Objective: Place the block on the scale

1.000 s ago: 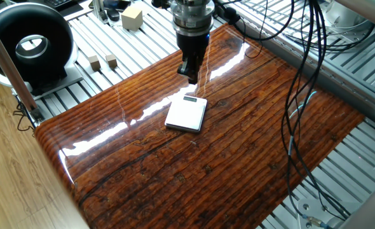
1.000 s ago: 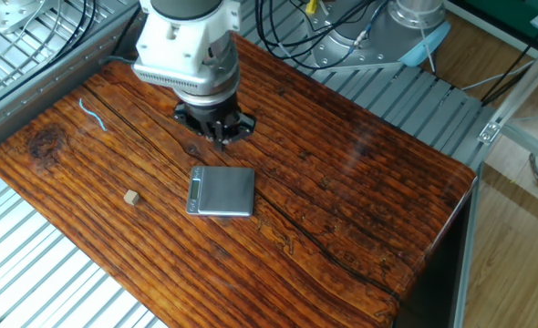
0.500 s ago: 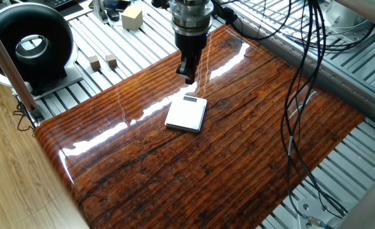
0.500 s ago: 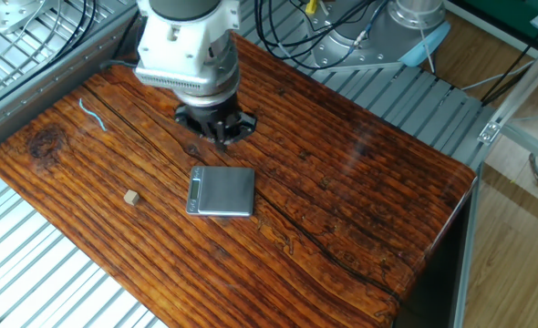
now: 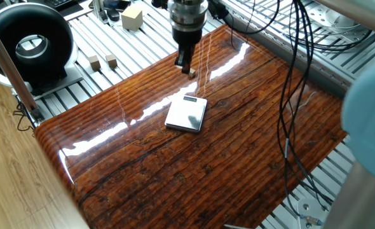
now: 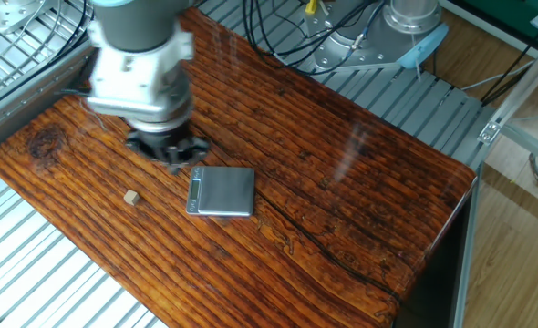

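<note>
The block (image 6: 132, 197) is a tiny tan cube lying on the dark wooden table, left of the scale (image 6: 222, 191). In the one fixed view the block (image 5: 192, 72) shows just beyond the scale's (image 5: 186, 113) display edge. The scale is flat, silvery white and bare. My gripper (image 5: 186, 63) points down and hovers well above and beside the block. In the other fixed view the gripper (image 6: 173, 162) is motion-blurred, between the block and the scale's far left corner. Its jaws look nearly closed and hold nothing.
A black ring-shaped device (image 5: 32, 44) stands off the table's left. A pale cream cube (image 5: 131, 17) and two light wooden cubes (image 5: 102, 62) lie on the metal slats behind. Black cables (image 5: 295, 95) hang over the right side. A blurred arm part (image 5: 368, 121) fills the right edge.
My gripper has moved away from the scale's far side toward the block, uncovering the block in the one fixed view. The block and the scale have not moved.
</note>
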